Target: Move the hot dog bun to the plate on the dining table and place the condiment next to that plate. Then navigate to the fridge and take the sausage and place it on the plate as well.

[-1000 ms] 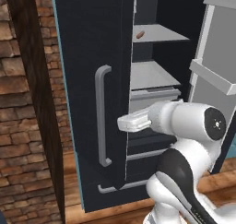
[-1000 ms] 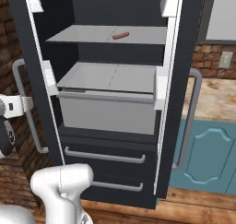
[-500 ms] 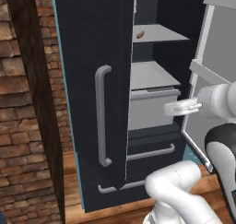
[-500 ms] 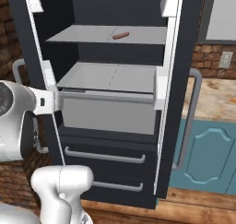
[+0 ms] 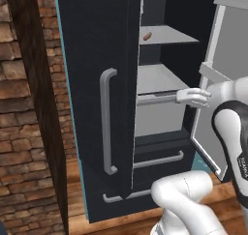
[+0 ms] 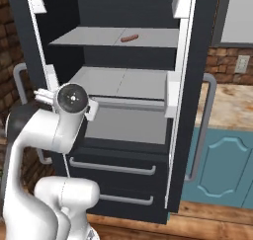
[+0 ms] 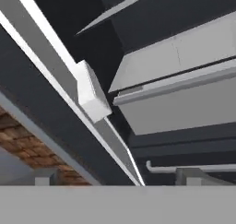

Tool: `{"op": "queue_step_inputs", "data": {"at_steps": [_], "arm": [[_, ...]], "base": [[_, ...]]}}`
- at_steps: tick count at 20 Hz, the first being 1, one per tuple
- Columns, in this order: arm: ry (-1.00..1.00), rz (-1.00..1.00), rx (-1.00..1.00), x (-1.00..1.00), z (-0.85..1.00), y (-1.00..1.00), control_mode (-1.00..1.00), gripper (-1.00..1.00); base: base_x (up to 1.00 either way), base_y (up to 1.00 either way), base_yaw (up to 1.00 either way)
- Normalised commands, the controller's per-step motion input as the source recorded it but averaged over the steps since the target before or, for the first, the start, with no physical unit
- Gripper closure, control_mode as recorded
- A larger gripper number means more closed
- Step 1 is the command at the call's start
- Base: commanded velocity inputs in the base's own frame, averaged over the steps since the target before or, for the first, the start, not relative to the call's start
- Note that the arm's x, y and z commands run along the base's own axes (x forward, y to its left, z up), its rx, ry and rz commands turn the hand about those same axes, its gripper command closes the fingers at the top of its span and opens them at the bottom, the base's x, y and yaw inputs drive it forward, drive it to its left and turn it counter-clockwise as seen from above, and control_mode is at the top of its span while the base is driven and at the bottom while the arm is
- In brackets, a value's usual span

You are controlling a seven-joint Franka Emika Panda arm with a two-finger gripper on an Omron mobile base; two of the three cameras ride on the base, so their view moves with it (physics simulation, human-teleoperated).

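Now the fingers (image 5: 186, 96) hang spread wide and empty at the fridge (image 6: 123, 7) drawer front, while the sausage (image 6: 129, 38) lies on the shelf above, near its middle, long axis running side to side.

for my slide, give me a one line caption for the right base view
Open black fridge with the sausage alone on its upper shelf, the arm's open hand raised by the left door.

Open fridge (image 7: 69, 38) interior, tilted; pale grey drawer (image 7: 184, 103); white door bin (image 7: 92, 96); brick wall (image 7: 18, 135).
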Motion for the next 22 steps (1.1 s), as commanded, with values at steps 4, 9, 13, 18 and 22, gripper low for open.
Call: {"op": "queue_step_inputs", "data": {"at_steps": [4, 9, 13, 18, 22], "arm": [[0.35, 0.00, 0.38, 1.00, -0.16, 0.11, -1.00, -1.00], [0.31, -0.03, 0.21, 0.98, -0.08, 0.73, -1.00, -1.00], [0.25, -0.05, 0.06, 0.92, -0.35, 0.60, -1.00, -1.00], [0.09, -0.05, 0.00, 0.43, -0.45, 0.21, -1.00, -1.00], [0.03, -0.02, 0.00, -0.31, -0.36, 0.54, -1.00, -1.00]], "base": [[0.00, 0.00, 0.00], [0.00, 0.00, 0.00], [0.00, 0.00, 0.00], [0.00, 0.00, 0.00], [0.00, 0.00, 0.00]]}}
